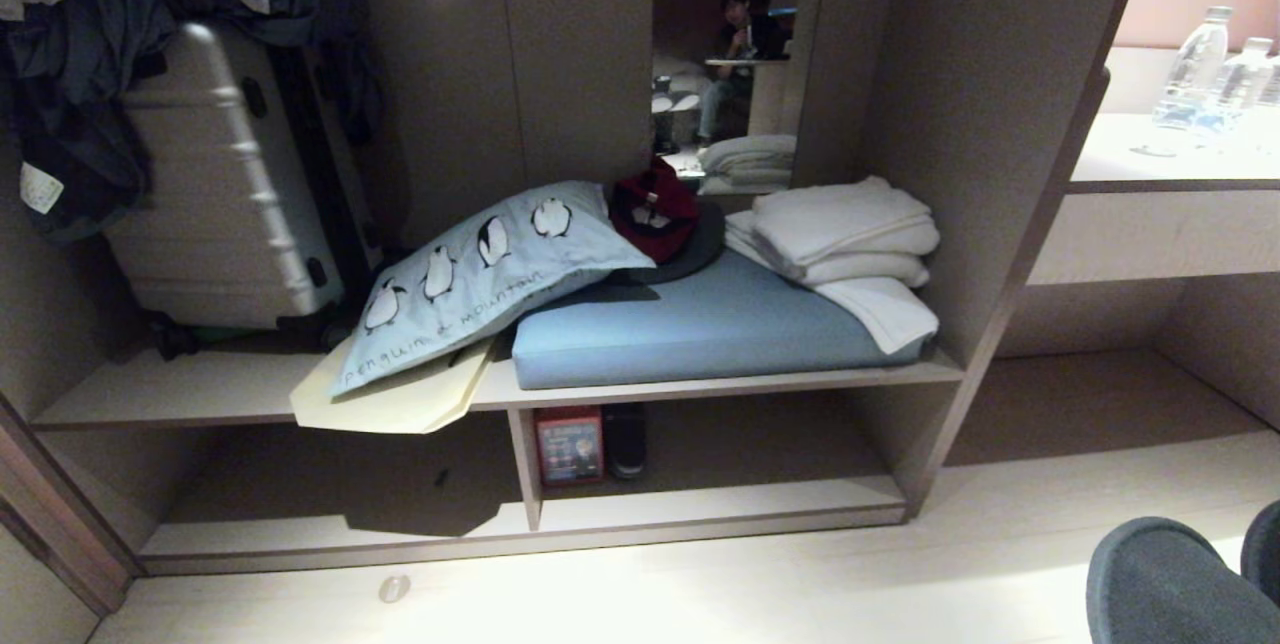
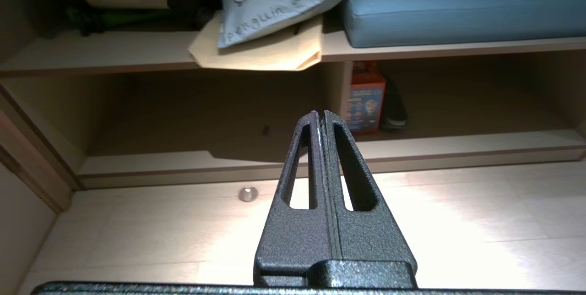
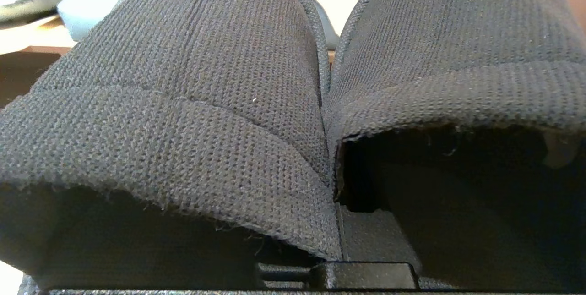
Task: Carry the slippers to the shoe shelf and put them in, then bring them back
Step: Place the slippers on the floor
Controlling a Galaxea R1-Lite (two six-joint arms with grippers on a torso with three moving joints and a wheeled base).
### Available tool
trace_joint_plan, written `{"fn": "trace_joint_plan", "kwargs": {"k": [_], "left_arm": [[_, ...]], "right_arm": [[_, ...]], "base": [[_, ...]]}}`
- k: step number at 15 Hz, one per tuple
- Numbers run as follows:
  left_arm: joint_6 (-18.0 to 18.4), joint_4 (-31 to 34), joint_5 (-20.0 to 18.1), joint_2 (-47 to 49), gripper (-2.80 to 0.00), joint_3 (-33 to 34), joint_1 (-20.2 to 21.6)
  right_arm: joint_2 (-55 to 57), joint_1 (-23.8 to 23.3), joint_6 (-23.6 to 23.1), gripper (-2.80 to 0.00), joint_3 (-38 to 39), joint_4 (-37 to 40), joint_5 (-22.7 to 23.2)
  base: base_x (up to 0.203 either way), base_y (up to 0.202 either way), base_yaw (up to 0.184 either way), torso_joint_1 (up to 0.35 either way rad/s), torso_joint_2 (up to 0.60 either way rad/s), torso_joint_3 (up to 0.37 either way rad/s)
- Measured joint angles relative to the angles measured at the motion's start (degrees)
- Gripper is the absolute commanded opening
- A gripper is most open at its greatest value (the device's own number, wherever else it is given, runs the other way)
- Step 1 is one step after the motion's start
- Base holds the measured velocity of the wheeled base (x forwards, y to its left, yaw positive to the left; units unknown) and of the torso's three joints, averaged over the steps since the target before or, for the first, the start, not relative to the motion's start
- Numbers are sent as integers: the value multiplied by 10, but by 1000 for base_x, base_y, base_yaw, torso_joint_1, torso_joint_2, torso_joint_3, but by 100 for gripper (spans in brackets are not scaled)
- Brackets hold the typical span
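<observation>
The right hand (image 3: 336,221), clamped on the dark charcoal fabric slippers (image 3: 192,102) toes forward, faces the low pale wood-grain shoe shelf (image 1: 720,504), ahead and leftward; the left hand (image 2: 320,114) is pressed together, empty.

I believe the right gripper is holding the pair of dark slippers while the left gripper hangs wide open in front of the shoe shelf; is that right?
Not quite: the left gripper is shut, its fingers pressed together, as the left wrist view shows. The rest holds: the right gripper is clamped on the pair of dark slippers, and the left one hangs in front of the shoe shelf.
</observation>
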Motion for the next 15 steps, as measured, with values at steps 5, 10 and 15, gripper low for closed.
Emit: {"fn": "trace_joint_plan", "kwargs": {"k": [5, 10, 15], "left_arm": [[0, 1, 0, 0, -280, 0, 0], [0, 0, 1, 0, -280, 0, 0], [-1, 0, 0, 0, -280, 0, 0]], "right_arm": [[0, 0, 0, -280, 0, 0, 0], [0, 0, 0, -280, 0, 0, 0], [0, 0, 0, -280, 0, 0, 0]], "base": [[0, -198, 1, 3, 2, 2], [0, -197, 1, 2, 2, 5], [0, -197, 3, 3, 2, 2]]}}
